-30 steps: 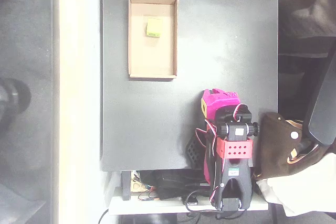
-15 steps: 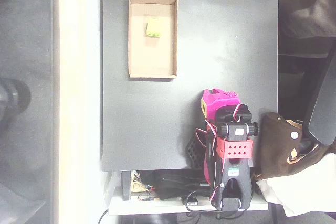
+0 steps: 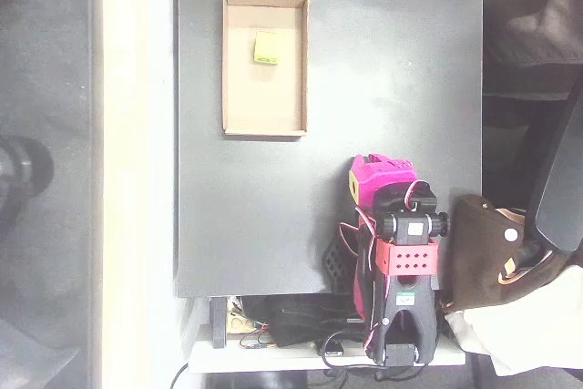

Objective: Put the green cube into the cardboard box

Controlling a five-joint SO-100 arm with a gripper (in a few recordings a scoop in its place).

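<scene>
In the overhead view the green cube [image 3: 268,47] lies on the beige floor of the cardboard box [image 3: 229,88], in its upper half. The box sits at the upper left of the black table. My magenta gripper [image 3: 375,170] is low over the table in front of the arm's base, right of centre, far from the box and holding nothing I can see. Its fingers are tucked under the magenta housing, so their state is hidden.
The black table top [image 3: 392,70] has its left edge near a pale strip [image 3: 137,170]. A brown bag [image 3: 483,243] and a dark chair part [image 3: 560,198] sit off the right edge. Cables and electronics [image 3: 282,325] lie below the front edge.
</scene>
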